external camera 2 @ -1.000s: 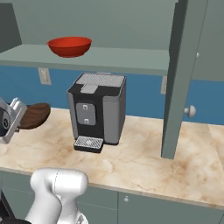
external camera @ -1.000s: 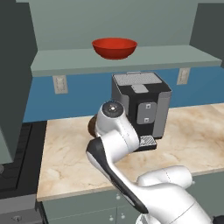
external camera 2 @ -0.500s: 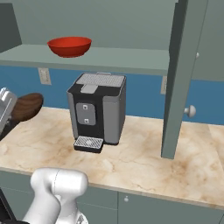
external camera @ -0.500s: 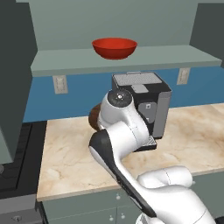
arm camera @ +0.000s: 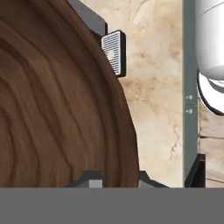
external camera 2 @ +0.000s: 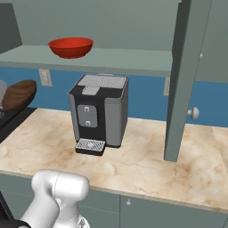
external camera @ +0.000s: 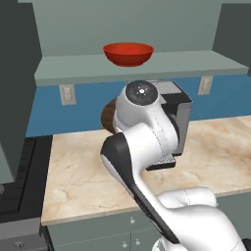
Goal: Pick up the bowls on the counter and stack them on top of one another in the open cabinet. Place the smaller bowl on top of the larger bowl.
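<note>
While clamped on the rim of the smaller bowl [arm camera: 57,109], gripper [arm camera: 114,177] carries it in the air above the left of the counter [external camera: 78,181], left of the coffee machine [external camera 2: 99,113]. Larger bowl [external camera: 128,53] already on the open cabinet [external camera 2: 120,60] shelf. Best to lift clear of the shelf edge, centre over the red bowl, level the tilt, lower gently before opening.

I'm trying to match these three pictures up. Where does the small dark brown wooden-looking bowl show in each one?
Left base view: the small dark brown wood-grain bowl peeks out left of the white arm, above the counter.
Right base view: it sits at the far left edge, tilted, raised off the counter.
Hand view: it covers the left half, close up, in the gripper.
Shared landmark: the black and grey coffee machine; its drip tray shows in the hand view.
</note>
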You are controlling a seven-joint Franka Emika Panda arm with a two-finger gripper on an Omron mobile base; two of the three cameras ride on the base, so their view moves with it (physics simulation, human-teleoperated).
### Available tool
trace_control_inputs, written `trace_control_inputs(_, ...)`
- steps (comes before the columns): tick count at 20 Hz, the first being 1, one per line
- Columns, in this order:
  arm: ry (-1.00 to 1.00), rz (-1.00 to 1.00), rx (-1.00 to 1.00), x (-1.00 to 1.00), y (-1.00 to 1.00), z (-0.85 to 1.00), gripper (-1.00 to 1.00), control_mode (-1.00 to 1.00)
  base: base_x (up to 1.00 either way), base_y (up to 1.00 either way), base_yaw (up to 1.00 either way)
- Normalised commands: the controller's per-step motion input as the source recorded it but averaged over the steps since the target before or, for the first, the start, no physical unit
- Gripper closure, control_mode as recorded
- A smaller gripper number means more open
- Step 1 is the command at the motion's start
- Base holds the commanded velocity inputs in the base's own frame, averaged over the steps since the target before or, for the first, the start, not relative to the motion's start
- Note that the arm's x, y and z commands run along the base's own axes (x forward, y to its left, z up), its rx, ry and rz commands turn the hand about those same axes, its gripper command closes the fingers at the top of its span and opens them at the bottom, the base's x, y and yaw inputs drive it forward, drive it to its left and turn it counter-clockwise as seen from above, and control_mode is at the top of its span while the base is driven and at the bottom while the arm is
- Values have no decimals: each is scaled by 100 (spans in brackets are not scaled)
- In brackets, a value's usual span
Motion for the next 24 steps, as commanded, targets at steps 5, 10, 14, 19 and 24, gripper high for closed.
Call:
trace_control_inputs(5,-6,2,-3,-1,-11,53,100,-100,0,0,0)
trace_control_inputs(10,-5,4,-1,6,-14,46,100,-100,0,0,0)
trace_control_inputs(14,-5,5,0,10,-8,39,100,-100,0,0,0)
trace_control_inputs(19,-9,1,-2,3,-1,37,100,-100,0,0,0)
trace_control_inputs(24,-11,-1,-1,11,0,35,100,-100,0,0,0)
